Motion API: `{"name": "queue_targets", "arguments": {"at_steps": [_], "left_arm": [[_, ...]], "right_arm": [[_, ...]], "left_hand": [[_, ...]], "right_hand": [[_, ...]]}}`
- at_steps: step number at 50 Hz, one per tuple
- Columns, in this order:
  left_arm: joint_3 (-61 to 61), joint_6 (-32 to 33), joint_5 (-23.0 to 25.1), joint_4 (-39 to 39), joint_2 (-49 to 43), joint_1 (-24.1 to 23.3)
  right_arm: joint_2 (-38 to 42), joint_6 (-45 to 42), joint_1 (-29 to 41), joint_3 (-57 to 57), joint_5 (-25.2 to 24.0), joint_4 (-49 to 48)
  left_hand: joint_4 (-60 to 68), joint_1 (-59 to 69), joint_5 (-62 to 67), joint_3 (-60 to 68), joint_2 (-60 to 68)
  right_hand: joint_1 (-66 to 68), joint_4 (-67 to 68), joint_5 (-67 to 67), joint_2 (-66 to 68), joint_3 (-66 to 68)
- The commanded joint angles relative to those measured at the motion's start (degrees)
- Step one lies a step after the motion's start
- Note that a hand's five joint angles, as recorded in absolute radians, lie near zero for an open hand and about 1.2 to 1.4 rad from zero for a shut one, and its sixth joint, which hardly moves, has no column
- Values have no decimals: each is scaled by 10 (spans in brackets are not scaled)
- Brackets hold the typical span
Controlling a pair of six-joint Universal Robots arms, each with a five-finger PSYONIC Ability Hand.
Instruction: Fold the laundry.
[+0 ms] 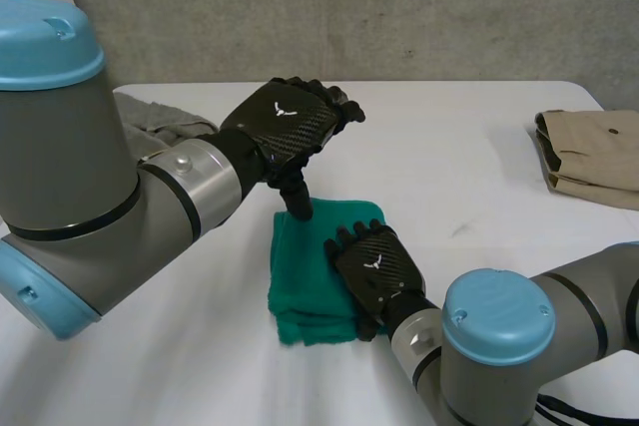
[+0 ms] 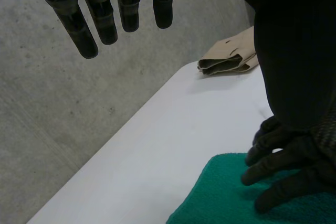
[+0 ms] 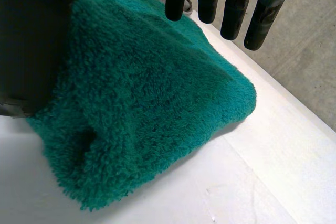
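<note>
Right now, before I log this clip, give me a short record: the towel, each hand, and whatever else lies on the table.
towel: green towel, folded, near the middle of the table
right hand: right hand open, lying palm down on the towel
left hand: left hand open, fingers straight and off the cloth, thumb pointing down at the towel's far edge
other laundry: folded beige garment at the far right; grey cloth behind the left arm
stage: the towel looks folded already; the right hand seems to be pressing it flat
</note>
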Motion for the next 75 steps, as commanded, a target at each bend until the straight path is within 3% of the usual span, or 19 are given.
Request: {"name": "queue_targets", "arguments": {"at_steps": [1,6,14,19,23,29,33,42,46,53,66,75], "left_arm": [[-1,-21,0,1,-2,1],[0,-26,0,1,-1,3],[-1,-32,0,1,0,3],[-2,-50,1,1,2,4],[-2,-60,1,4,3,4],[-2,-62,1,16,4,4],[-3,-62,0,16,4,4],[-10,-63,0,17,4,4],[-10,-63,0,18,3,5],[-9,-82,1,22,3,5],[0,-91,-2,36,6,2],[1,-110,-4,38,12,-1]], "right_arm": [[30,-4,-1,-20,2,-6],[33,-4,-2,-27,-1,-15],[44,-1,-2,-56,-4,-24],[61,3,-3,-79,-6,-25],[61,4,-5,-90,-24,-26],[60,3,-37,-106,-60,-22],[49,-5,-123,-105,-85,-17],[35,-122,-292,-119,-256,12],[50,-169,-330,-154,-304,14],[83,-155,-350,-273,-318,14],[193,28,-424,-642,-304,17],[285,36,-514,-732,-335,54]], "left_hand": [[6,2,7,3,8],[7,4,8,5,9],[9,6,10,6,11],[13,9,14,10,14],[14,11,15,11,16],[14,11,15,11,16],[14,11,15,11,16],[14,11,15,11,16],[14,11,15,11,16],[14,11,15,11,16],[18,14,19,15,19],[16,12,17,13,18]], "right_hand": [[-1,-34,-30,-26,-23],[-1,-34,-30,-26,-23],[181,148,152,156,159],[517,484,487,492,495],[698,665,669,674,676],[699,666,670,674,677],[699,666,670,674,677],[699,666,670,674,677],[699,666,670,674,677],[699,666,670,674,677],[699,666,670,674,677],[699,666,670,674,677]]}}
